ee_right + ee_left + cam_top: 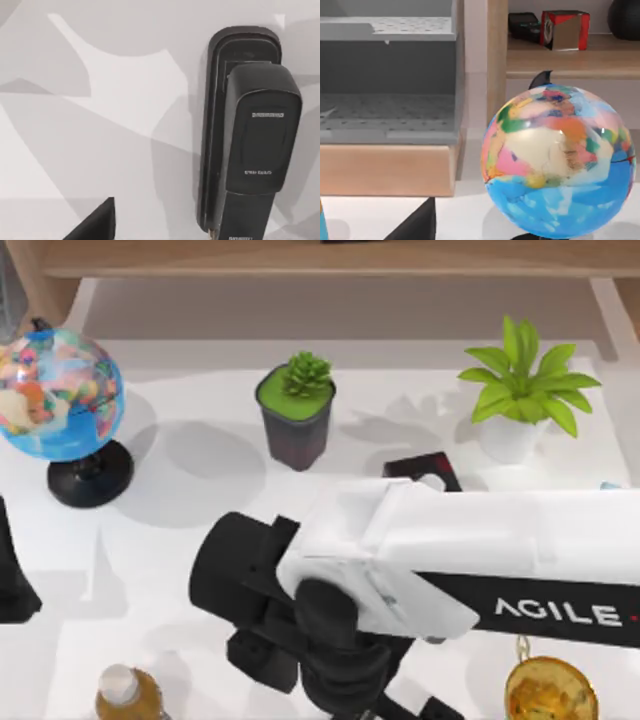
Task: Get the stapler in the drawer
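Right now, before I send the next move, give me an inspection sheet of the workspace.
Surface: white table, shadowed in patches.
Job's things: stapler lying flat on the table under the right wrist camera, ungripped; open grey drawer in the wooden cabinet beside the globe.
Clutter: globe, dark potted succulent, white potted plant, yellow bottle, gold object, red-and-black box.
Grippers: right arm reaches over the table's middle; left arm parked at the left edge.
Cables: nothing seen.
Surroundings: wooden shelf holding a red box.
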Available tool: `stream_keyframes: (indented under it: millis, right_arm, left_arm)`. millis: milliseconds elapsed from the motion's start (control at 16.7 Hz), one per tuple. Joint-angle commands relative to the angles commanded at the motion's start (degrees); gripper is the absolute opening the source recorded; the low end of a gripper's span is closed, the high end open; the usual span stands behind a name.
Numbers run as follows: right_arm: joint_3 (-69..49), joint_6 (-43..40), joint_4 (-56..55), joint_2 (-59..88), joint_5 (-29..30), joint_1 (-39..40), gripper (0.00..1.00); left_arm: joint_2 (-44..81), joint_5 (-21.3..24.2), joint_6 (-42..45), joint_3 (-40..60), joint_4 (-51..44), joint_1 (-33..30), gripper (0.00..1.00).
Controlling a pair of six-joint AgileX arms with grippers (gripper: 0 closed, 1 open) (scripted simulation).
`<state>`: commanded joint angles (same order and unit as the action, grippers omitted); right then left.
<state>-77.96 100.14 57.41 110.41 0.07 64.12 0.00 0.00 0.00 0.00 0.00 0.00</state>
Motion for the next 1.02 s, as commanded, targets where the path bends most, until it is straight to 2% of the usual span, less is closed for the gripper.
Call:
stream_keyframes:
  millis: [540, 1020]
  right_arm:
    - [3.4, 1.2, -0.6, -2.7, 0.0, 1.2, 1.0]
    - [6.2, 0.3, -9.8, 3.8, 0.0, 0.2, 1.0]
  left_arm:
    - [0.0, 0.0, 0.0, 0.0, 0.0, 0.0, 1.0]
    - [0.0, 0.0, 0.0, 0.0, 0.0, 0.0, 1.0]
